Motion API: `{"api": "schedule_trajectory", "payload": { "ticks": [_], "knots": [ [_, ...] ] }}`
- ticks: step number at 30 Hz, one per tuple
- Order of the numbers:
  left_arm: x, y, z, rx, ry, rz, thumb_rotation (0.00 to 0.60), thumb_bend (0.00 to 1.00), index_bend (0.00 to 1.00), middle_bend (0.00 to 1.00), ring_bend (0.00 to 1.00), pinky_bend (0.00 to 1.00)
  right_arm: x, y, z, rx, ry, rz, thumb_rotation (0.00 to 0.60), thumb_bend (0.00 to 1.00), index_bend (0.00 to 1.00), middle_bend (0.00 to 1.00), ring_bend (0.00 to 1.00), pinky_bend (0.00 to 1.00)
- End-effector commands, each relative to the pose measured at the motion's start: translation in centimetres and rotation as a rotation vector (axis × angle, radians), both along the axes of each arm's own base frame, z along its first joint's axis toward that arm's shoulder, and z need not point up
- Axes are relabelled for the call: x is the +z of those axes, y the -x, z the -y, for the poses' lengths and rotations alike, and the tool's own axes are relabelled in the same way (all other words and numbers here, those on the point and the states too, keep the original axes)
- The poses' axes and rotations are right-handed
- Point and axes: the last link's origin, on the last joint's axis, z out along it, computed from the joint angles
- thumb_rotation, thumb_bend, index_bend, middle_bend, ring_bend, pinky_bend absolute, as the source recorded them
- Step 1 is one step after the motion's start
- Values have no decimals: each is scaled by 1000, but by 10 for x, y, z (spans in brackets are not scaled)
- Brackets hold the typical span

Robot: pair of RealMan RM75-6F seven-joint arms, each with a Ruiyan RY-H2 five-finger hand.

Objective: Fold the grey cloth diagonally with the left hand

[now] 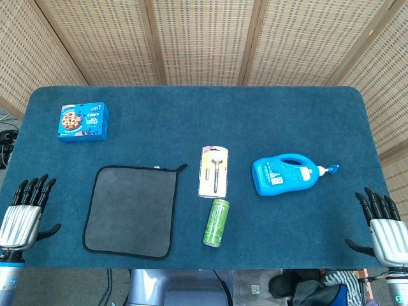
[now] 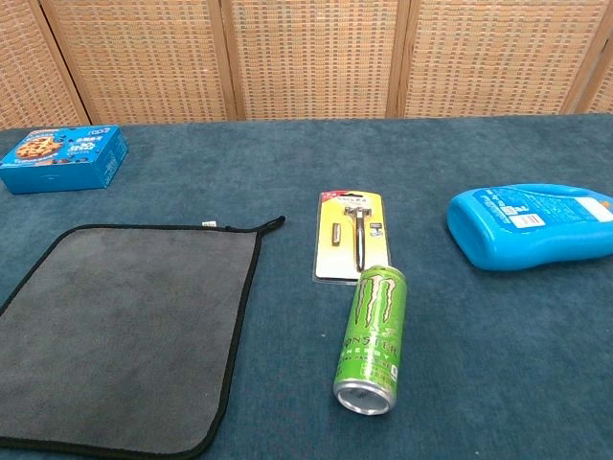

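Observation:
The grey cloth (image 1: 131, 211) with a black hem lies flat and unfolded on the blue table, left of centre; the chest view shows the cloth (image 2: 120, 331) at lower left. My left hand (image 1: 24, 213) hovers at the table's near left corner, well left of the cloth, fingers spread and holding nothing. At the near right corner my right hand (image 1: 384, 228) is likewise spread and empty. Neither hand appears in the chest view.
A green drink can (image 1: 216, 222) lies on its side right of the cloth, below a carded razor pack (image 1: 213, 171). A blue detergent bottle (image 1: 287, 174) lies further right. A blue cookie box (image 1: 83, 121) sits at the far left.

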Motion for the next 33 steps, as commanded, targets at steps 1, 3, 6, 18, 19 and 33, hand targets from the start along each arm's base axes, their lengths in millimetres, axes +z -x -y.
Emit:
{"api": "schedule_trajectory", "payload": {
  "ticks": [1,3,6,18,19,33],
  "knots": [
    [0,-1,0,-2,-1,1,600,88,0,0,0,0,0,0,0,2,-2,1,600,0,0,0,0,0],
    [-1,-1,1,-4,1,1,600,88,0,0,0,0,0,0,0,1,-3,1,600,0,0,0,0,0],
    [-2,-2,1,-11,9,7,600,88,0,0,0,0,0,0,0,-1,-2,2,600,0,0,0,0,0],
    [-9,-9,13,-110,123,59,600,93,0,0,0,0,6,0,0,-2,28,9,600,0,0,0,0,0],
    [-10,-8,15,-116,134,57,600,95,11,0,0,0,7,0,0,-2,29,10,600,0,0,0,0,0],
    [-39,18,27,-91,246,-17,600,95,331,0,0,0,7,-1,0,0,30,12,600,0,0,0,0,0]
  ]
}}
